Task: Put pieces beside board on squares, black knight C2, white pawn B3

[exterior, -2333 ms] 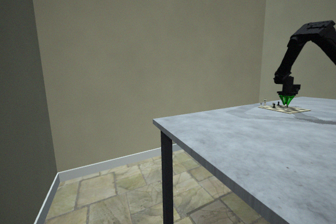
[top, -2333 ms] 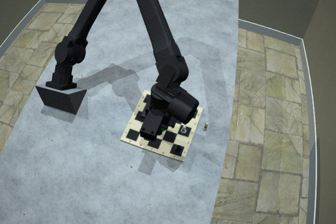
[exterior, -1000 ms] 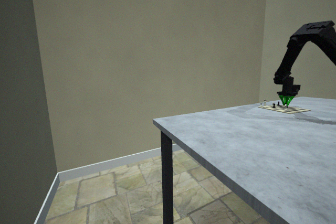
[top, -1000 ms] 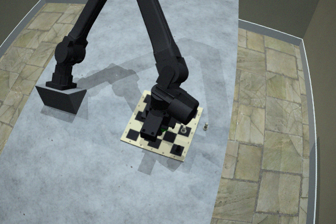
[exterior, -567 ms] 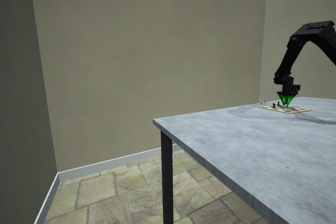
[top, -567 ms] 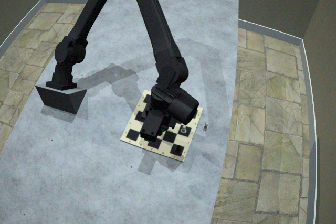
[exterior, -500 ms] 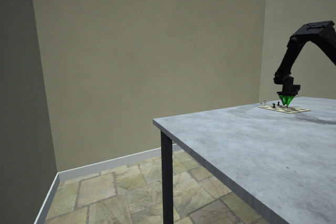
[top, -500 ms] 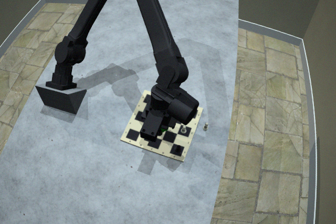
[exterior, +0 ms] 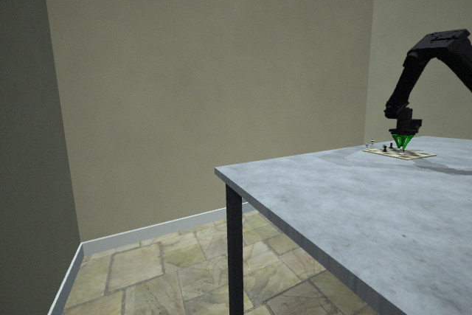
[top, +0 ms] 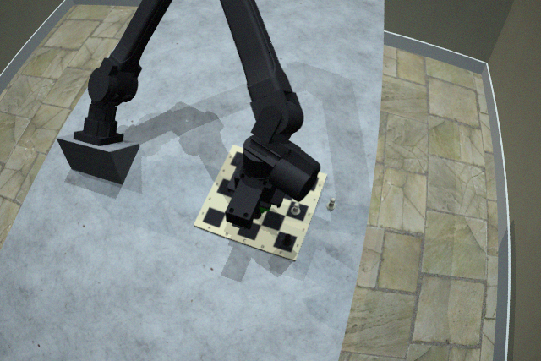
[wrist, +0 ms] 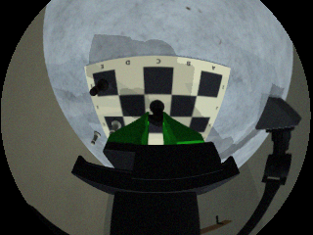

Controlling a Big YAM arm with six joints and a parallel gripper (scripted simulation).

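Note:
My gripper [exterior: 400,147] [wrist: 156,116], with green fingers, points down over the board [top: 200,222] [wrist: 143,63]. It is shut on the black knight [wrist: 156,106], which shows between and just beyond the fingertips, over the pale C2 square in the wrist view. Whether its base touches the board is hard to tell. In the top view the wrist hides most of it. The white pawn [top: 330,204] [wrist: 95,137] stands upright beside the board's E edge, level with row 3. B3 is partly covered by the fingers in the wrist view.
A white piece [top: 296,208] [wrist: 115,125] stands on E3. A black piece [top: 286,240] [wrist: 99,87] stands on E1. The exterior view shows another black piece [exterior: 385,148] near the gripper. The arm and gripper body hide rows 4 and 5 in the wrist view.

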